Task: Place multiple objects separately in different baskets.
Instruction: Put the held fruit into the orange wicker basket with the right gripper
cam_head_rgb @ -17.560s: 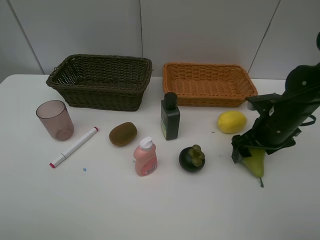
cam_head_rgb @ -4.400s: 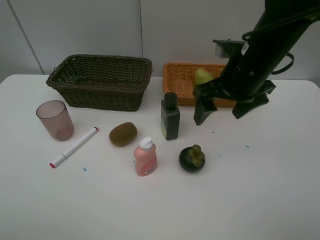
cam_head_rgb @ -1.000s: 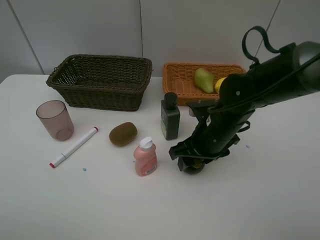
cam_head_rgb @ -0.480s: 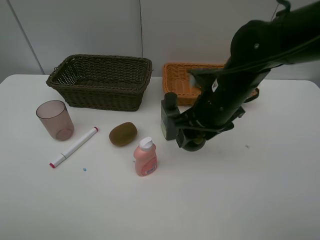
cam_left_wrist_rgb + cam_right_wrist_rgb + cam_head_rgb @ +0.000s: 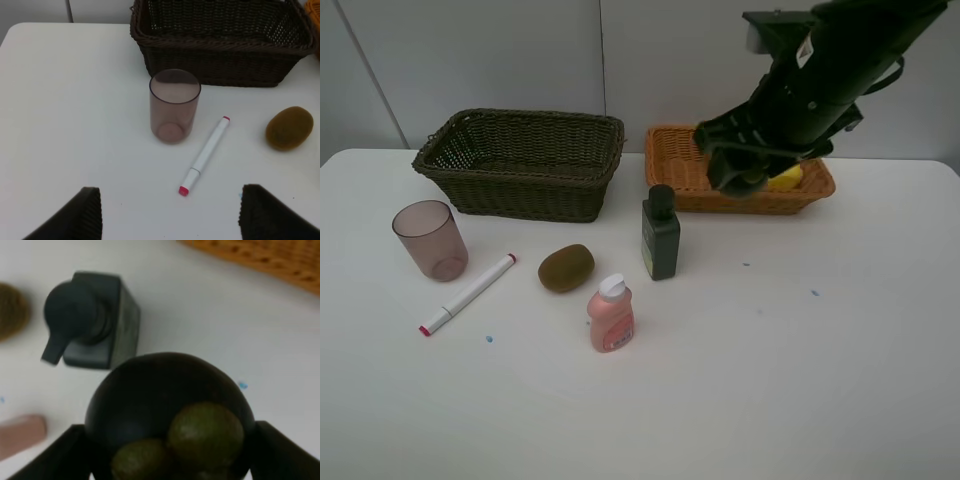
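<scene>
Cup (image 5: 430,240) left of marker (image 5: 468,294); kiwi (image 5: 566,268) between marker, tall bottle (image 5: 660,236); deep basket (image 5: 520,195) behind cup.

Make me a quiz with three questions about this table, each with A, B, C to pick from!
1. Where is the white marker? A in the dark basket; B in the orange basket; C on the table beside the mauve cup.
2. How many bottles stand on the table? A one; B two; C four.
3. What is the right gripper doing? A hanging open and empty; B gripping the mangosteen; C lying on the table.
Answers: 1 C, it lies next to the cup. 2 B, the dark green bottle and the pink bottle. 3 B, the dark fruit sits between its fingers.
</scene>
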Controlling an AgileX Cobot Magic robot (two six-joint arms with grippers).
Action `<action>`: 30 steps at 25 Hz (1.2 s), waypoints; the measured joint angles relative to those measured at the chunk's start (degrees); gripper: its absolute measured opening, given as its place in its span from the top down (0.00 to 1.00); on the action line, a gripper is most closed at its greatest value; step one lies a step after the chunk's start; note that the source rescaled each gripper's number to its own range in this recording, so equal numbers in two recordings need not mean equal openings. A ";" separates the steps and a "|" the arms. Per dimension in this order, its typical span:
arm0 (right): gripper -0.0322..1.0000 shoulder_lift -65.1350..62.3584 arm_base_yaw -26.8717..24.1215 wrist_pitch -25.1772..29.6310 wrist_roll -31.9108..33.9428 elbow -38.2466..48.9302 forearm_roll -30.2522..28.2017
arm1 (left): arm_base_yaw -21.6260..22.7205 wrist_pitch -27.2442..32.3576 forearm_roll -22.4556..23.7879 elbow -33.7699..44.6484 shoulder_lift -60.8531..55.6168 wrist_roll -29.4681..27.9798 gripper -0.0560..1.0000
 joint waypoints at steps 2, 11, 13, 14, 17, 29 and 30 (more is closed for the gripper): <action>0.46 0.00 -2.08 -2.52 0.00 -0.44 -0.50 | 0.00 0.00 0.00 0.00 0.00 0.00 0.24; 0.46 2.12 -9.40 -20.12 0.01 -0.44 -0.82 | 0.00 0.00 0.00 0.00 0.00 0.00 0.24; 0.46 4.10 -10.08 -24.02 0.01 -0.44 -0.88 | 0.00 0.00 0.00 0.00 0.00 0.00 0.24; 0.46 5.47 -10.23 -25.92 0.01 -0.44 -0.87 | 0.00 0.00 0.00 0.00 0.00 0.00 0.24; 0.46 9.82 -10.36 -31.28 0.01 -0.44 -0.89 | 0.00 0.00 0.00 0.00 0.00 0.00 0.24; 0.46 20.40 -10.36 -44.23 0.01 -0.44 -0.89 | 0.00 0.00 0.00 0.00 0.00 0.00 0.24; 0.46 21.20 -10.36 -44.44 0.01 -0.44 -0.89 | 0.00 0.00 0.00 0.00 0.00 0.00 0.24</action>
